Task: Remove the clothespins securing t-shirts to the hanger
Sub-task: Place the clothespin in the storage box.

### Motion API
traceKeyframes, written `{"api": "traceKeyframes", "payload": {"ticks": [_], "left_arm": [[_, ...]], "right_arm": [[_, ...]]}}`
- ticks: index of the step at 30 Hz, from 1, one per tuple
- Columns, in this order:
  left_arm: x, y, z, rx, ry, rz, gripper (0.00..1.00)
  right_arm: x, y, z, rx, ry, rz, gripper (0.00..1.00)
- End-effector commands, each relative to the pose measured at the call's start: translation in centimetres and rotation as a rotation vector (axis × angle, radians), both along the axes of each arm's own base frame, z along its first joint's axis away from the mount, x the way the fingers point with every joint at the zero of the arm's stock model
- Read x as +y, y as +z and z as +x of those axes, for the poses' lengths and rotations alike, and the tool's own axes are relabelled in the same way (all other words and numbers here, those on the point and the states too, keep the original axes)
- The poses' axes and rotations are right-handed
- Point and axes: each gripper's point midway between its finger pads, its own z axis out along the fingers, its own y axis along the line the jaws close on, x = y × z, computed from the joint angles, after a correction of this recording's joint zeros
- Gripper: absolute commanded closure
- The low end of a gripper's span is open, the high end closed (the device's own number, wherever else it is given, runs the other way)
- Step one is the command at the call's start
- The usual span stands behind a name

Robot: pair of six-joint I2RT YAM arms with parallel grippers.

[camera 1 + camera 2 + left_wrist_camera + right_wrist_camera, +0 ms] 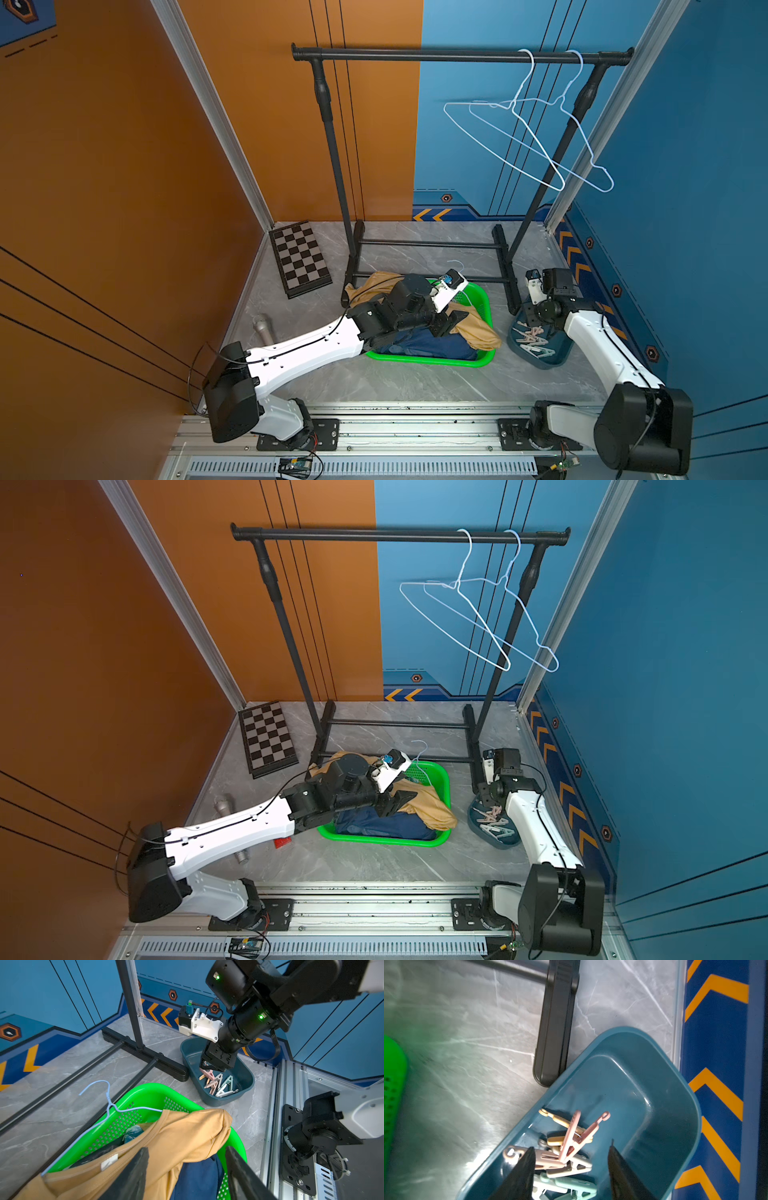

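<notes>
Nearest the viewer, two white-and-black robot arms rise from an aluminium rail (pixel 415 428) along the edge of a grey marble-patterned tabletop (pixel 415 382).

The left arm (pixel 307 351) stretches low and nearly level over a bright green perforated plastic basket (pixel 424 360). The left gripper (pixel 186 1147) is released, its two black wedge-shaped jaws wide apart with nothing between them. It hangs just above a soft mustard-yellow t-shirt (pixel 187 1130). That shirt is draped over a dark navy t-shirt (pixel 197 1176), and both t-shirts lie crumpled in the basket. A thin pale blue wire hanger (pixel 108 1103) runs into the yellow shirt's neck, its hook poking out past the basket's rim.

The right arm (pixel 598 345) bends at the elbow and points steeply down into a dark teal plastic tray with rounded corners (pixel 654 1047), which sits beside the basket. The right gripper (pixel 572 1145) is also released. Its jaws are spread above a loose heap of small pastel plastic clothespins (pixel 566 1167), pink, cream, yellow and mint green, lying in the tray.

Further back stands a black metal garment rack (pixel 457 55). Two bare white wire hangers (pixel 536 141) hang near the right end of its top bar. A black-and-grey chessboard (pixel 300 258) lies by the back left corner. Smooth orange and blue panels wall the space.
</notes>
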Motion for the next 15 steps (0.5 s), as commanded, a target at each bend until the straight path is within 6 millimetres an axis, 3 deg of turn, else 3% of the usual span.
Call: {"api": "traceKeyframes", "payload": {"ticks": [1, 7, 10, 12, 15], "left_arm": [[2.7, -0.9, 0.7, -0.008, 0.060, 0.058, 0.38], [6.4, -1.0, 1.8, -0.003, 0.138, 0.066, 0.36], [8.0, -0.4, 2.4, -0.006, 0.174, 0.065, 0.35], [9.5, -1.7, 2.4, 0.018, 0.197, 0.099, 0.35], [11.1, -1.7, 2.8, 0.024, 0.232, 0.098, 0.34]], "right_arm": [[0.7, 2.7, -0.6, -0.050, -0.014, -0.011, 0.35], [3.8, 7.2, -1.1, -0.099, 0.027, -0.014, 0.21], [6.0, 8.2, -1.4, -0.094, 0.044, 0.027, 0.16], [7.8, 8.7, -1.5, -0.101, 0.073, 0.064, 0.15], [10.4, 9.5, -1.2, -0.123, 0.111, 0.139, 0.13]]}}
